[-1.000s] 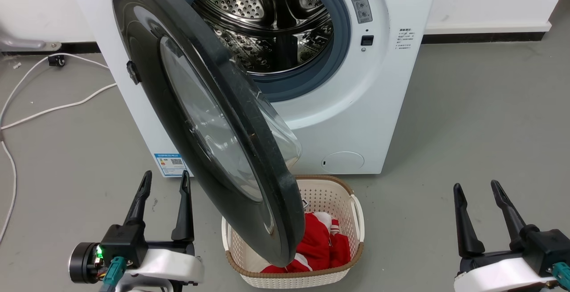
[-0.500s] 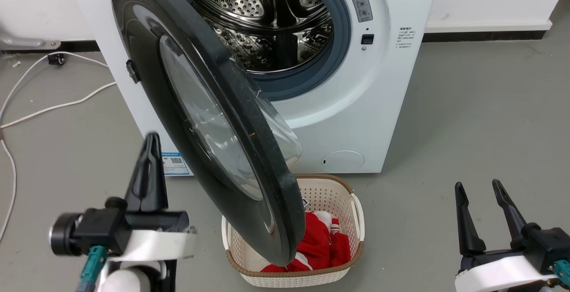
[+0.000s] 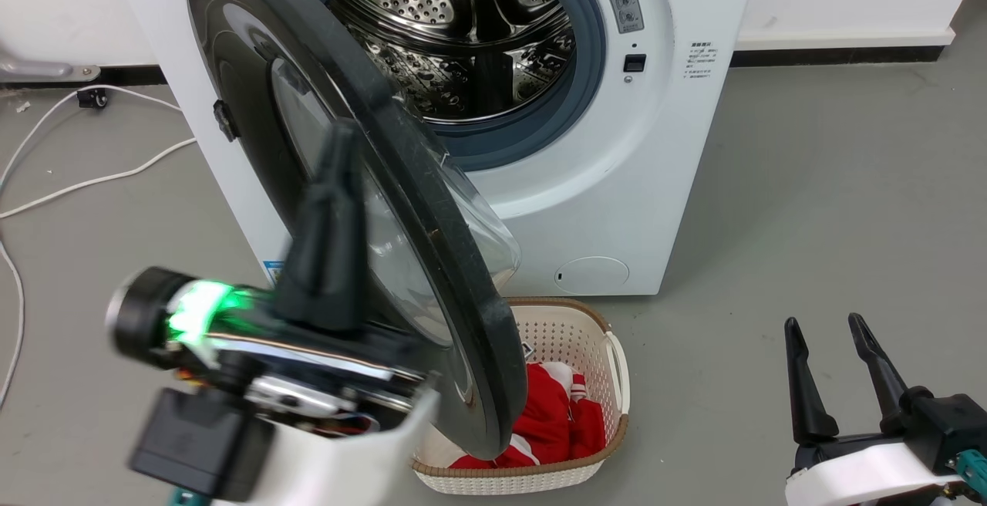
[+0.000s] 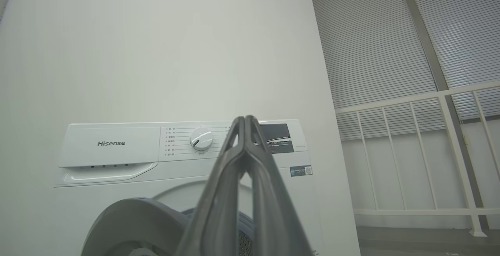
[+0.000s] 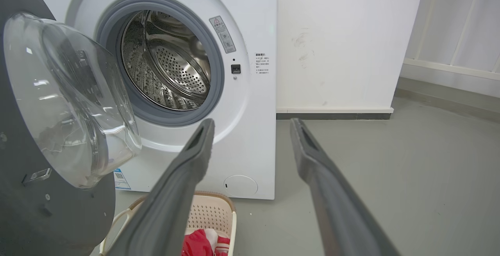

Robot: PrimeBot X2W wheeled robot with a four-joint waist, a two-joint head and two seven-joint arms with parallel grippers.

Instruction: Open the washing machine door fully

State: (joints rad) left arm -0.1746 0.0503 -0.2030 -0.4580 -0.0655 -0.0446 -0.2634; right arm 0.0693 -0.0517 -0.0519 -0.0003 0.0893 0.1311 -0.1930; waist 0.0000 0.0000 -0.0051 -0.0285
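The washing machine door (image 3: 470, 313), round and glossy black with a bulging clear glass bowl, stands partly open, hinged on the machine's left and swung out over the basket. My left gripper (image 3: 339, 139) is raised and blurred in front of the door's outer face, fingers pressed together with nothing between them; whether it touches the door I cannot tell. In the left wrist view the shut left gripper (image 4: 245, 119) points at the control panel, above the door's top edge (image 4: 133, 224). My right gripper (image 3: 823, 326) stays low at the right, open. Its own view has the right gripper (image 5: 252, 123) open and the door's glass bowl (image 5: 66, 100) at the left.
A cream laundry basket (image 3: 617, 382) holding red and white clothes (image 3: 555, 421) sits on the floor under the door's lower edge. The steel drum (image 3: 463, 43) gapes behind its blue-grey rubber ring. White cables (image 3: 92, 182) lie on the grey floor at the left.
My left gripper shut its fingers, rose and moved right, up in front of the door's outer face. The right gripper and the door have stayed put; the camera shifted slightly.
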